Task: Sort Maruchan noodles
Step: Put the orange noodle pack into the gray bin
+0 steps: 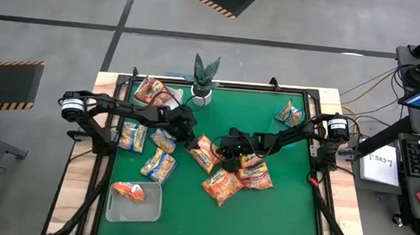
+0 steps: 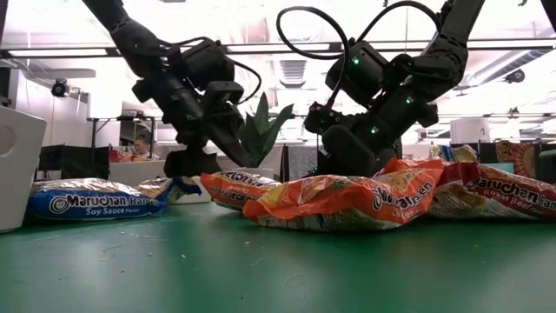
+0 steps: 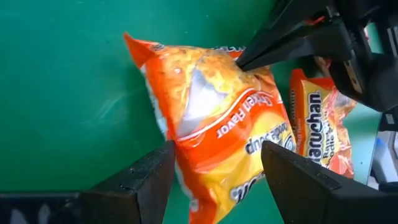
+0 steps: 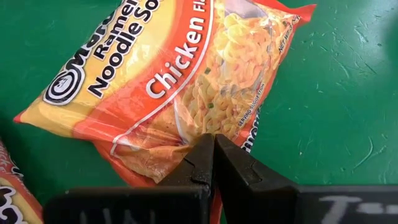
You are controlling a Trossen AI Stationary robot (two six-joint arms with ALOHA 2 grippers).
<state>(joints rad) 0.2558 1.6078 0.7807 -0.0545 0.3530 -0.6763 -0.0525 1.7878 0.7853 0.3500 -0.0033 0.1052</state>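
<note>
An orange Chicken Flavor Maruchan packet (image 1: 203,154) lies flat on the green mat between both grippers. My left gripper (image 3: 217,155) is open above one end of it, a finger on each side of the packet (image 3: 211,118). My right gripper (image 4: 214,142) is shut on the packet's side edge and also shows in the left wrist view (image 3: 249,57). More orange and red packets (image 1: 237,178) lie by the right arm. Blue-and-yellow ones (image 1: 147,150) lie under the left arm. One orange packet (image 1: 129,191) sits in a white tray (image 1: 150,212). My left gripper: whether its open fingers touch the packet's sides, I cannot tell. My right gripper pinches the chicken packet's long side edge (image 4: 198,127) between its two fingertips, slanting down from the table's right. The film puckers there. The packet lies flat on the mat.
A potted plant (image 1: 204,76) stands at the far edge, with a red packet (image 1: 150,91) to its left and a blue-and-yellow one (image 1: 289,112) at far right. A blue Soy Sauce packet (image 2: 95,202) lies at near left. Bare mat shows along the near right.
</note>
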